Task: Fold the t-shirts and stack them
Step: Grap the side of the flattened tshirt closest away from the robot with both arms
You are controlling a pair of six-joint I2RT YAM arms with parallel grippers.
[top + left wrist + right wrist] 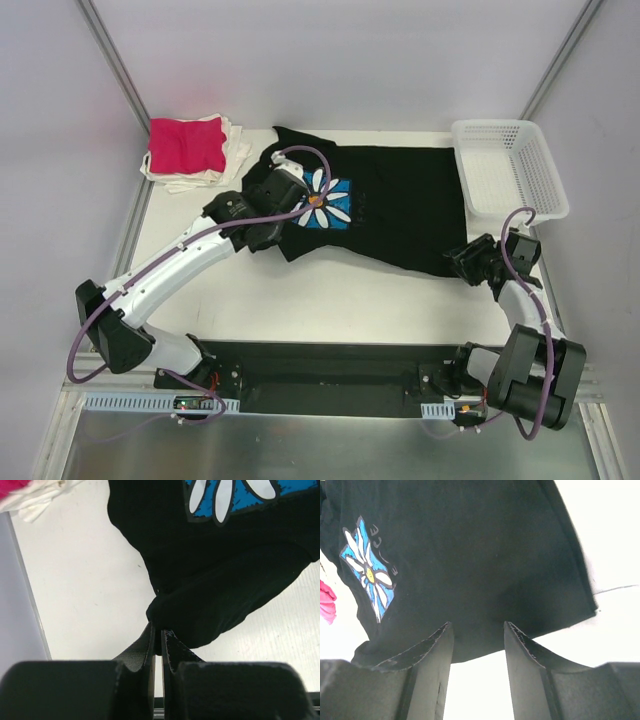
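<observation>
A large black t-shirt [400,200] with a blue daisy print [325,203] lies spread across the table's middle. My left gripper [272,236] is shut on a bunched fold of its near left edge [165,612], the jaws pressed together on the cloth [159,630]. At the shirt's near right hem [485,640], my right gripper [463,263] stands open; its fingertips [477,625] reach the hem and bare table shows in the gap. A folded magenta-pink t-shirt [185,145] rests on white ones [235,150] at the back left.
A white plastic mesh basket [505,165] stands at the back right, touching the black shirt's right edge. Grey walls and metal rails border the table on the left and right. Bare white table [330,300] lies between the shirt and the arm bases.
</observation>
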